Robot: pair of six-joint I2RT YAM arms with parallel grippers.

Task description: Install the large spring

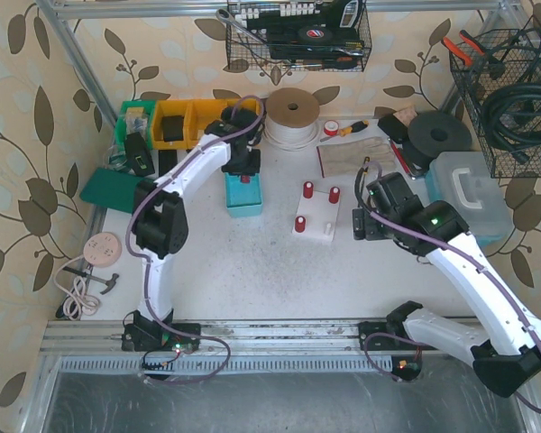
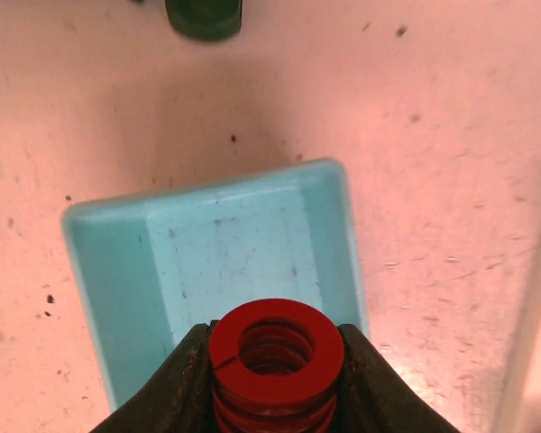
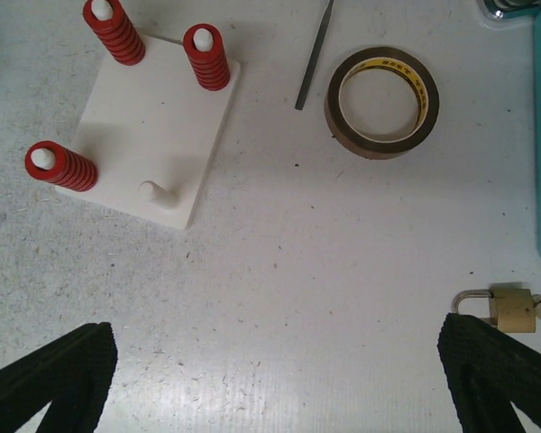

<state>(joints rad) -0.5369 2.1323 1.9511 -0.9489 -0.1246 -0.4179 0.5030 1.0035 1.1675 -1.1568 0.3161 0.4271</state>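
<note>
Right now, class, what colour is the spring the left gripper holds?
Red. The spring in the left gripper shows best in the left wrist view.

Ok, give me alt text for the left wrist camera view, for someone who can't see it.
A large red spring is clamped end-up between the black fingers of the left gripper, above the near end of a light-blue tray on a speckled table. A dark green object pokes in at the top edge.

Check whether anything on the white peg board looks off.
One peg on the white board stands bare while three carry red springs. The fourth spring sits in the left gripper, above the teal tray.
</note>
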